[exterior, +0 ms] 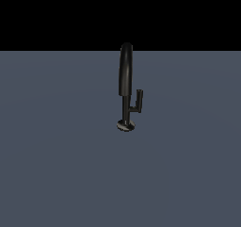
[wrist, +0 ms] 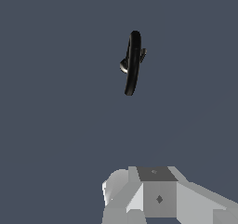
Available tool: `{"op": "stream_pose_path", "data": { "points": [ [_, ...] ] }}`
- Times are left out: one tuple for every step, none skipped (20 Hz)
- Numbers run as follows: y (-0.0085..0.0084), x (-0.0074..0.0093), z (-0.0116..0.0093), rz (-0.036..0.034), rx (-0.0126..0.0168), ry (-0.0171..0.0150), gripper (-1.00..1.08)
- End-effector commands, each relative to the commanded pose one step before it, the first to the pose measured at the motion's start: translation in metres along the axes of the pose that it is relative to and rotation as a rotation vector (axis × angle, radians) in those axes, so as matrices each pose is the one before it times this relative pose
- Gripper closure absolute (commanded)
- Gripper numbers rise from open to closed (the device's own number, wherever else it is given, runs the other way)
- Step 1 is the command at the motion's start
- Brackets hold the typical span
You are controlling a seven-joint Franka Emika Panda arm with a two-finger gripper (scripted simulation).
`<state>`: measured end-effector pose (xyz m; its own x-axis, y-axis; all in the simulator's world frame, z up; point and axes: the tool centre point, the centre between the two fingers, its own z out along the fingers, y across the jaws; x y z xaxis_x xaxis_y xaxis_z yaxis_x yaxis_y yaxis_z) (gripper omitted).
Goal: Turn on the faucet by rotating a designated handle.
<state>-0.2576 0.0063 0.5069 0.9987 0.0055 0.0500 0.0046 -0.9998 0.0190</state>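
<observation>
One handle (wrist: 142, 55) peeks from behind the faucet (wrist: 132, 65).

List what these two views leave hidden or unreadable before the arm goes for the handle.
- Hand: absent from the exterior view; in the wrist view the picture's edge cuts it off, so open or shut is unknown.
- Handle: wrist view shows only a sliver behind the faucet spout.
- Base disc: mostly covered by the spout in the wrist view.

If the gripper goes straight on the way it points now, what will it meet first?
Probably the bare floor. In the wrist view the gripper looks down on it, and the faucet lies in the upper half of the picture, though depth is hard to judge.
</observation>
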Motion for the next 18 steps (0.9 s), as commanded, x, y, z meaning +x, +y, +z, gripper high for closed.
{"op": "stream_pose_path", "data": {
  "points": [
    [0.00001,0.00000,0.00000,0.00000,0.00000,0.00000,1.08],
    [-0.00027,-0.00002,-0.00008,0.00000,0.00000,0.00000,1.08],
    [0.00028,0.00058,0.00018,0.00141,0.00125,-0.00130,1.08],
    [-0.00003,0.00068,0.00010,0.00169,0.00152,-0.00157,1.08],
    [0.00003,0.00099,0.00018,0.00247,0.00221,-0.00229,1.08],
    [0.00000,0.00126,0.00022,0.00314,0.00281,-0.00291,1.08],
    [0.00002,0.00155,0.00027,0.00386,0.00346,-0.00357,1.08],
    [0.00001,0.00183,0.00032,0.00456,0.00408,-0.00422,1.08],
    [0.00001,0.00211,0.00036,0.00527,0.00472,-0.00488,1.08],
    [0.00001,0.00240,0.00041,0.00599,0.00536,-0.00554,1.08],
    [0.00003,0.00270,0.00047,0.00674,0.00603,-0.00623,1.08],
    [0.00002,0.00299,0.00052,0.00746,0.00668,-0.00690,1.08],
    [0.00003,0.00329,0.00057,0.00821,0.00736,-0.00760,1.08],
    [0.00003,0.00359,0.00062,0.00896,0.00803,-0.00830,1.08],
    [0.00003,0.00390,0.00068,0.00973,0.00872,-0.00901,1.08],
    [0.00004,0.00421,0.00073,0.01051,0.00943,-0.00974,1.08],
    [0.00004,0.00453,0.00078,0.01129,0.01013,-0.01046,1.08],
    [0.00004,0.00485,0.00084,0.01209,0.01085,-0.01121,1.08]
  ]
}}
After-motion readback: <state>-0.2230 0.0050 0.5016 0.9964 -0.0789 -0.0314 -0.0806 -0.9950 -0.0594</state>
